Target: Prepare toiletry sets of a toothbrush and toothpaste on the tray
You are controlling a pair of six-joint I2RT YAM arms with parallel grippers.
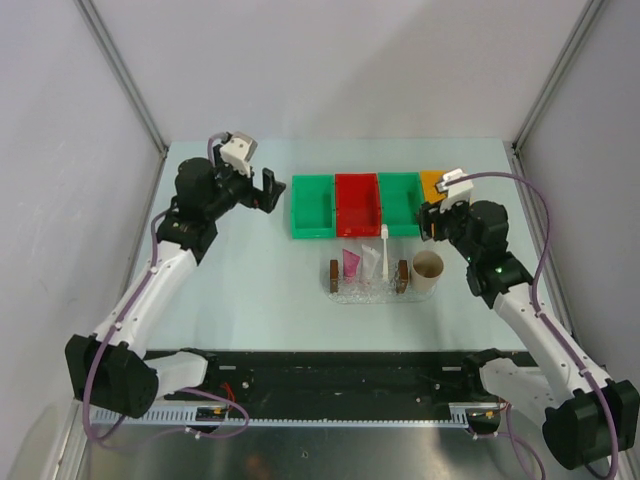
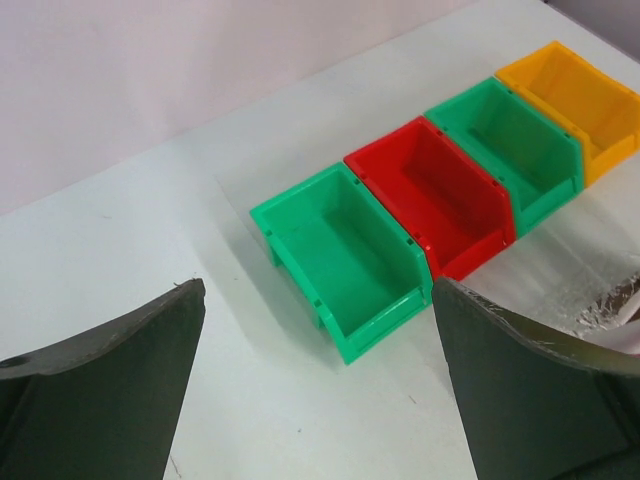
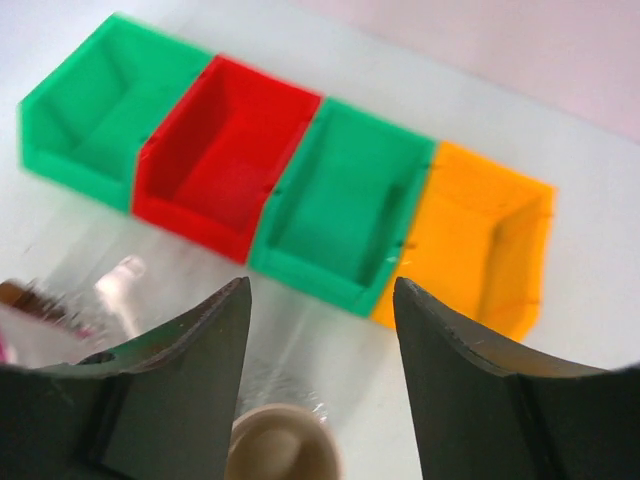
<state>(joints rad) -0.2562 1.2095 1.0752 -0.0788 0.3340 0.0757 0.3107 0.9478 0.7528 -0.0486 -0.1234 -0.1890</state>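
Note:
The clear bumpy tray [image 1: 366, 291] with a brown handle at each end lies in front of the bins. A pink toothpaste [image 1: 351, 263] lies in its left part. A white toothbrush [image 1: 382, 252] lies beside it, its far end sticking out toward the bins. My left gripper [image 1: 268, 190] is open and empty, held above the table left of the bins; its view [image 2: 318, 290] shows the bins ahead. My right gripper [image 1: 432, 222] is open and empty above the cup; in its view [image 3: 320, 285] a blurred part of the tray [image 3: 70, 280] shows at the left.
A row of empty bins stands behind the tray: green [image 1: 312, 207], red [image 1: 358, 205], green [image 1: 400, 203], yellow [image 1: 433, 185]. A beige round cup [image 1: 428, 270] stands just right of the tray, also below my right fingers [image 3: 285, 445].

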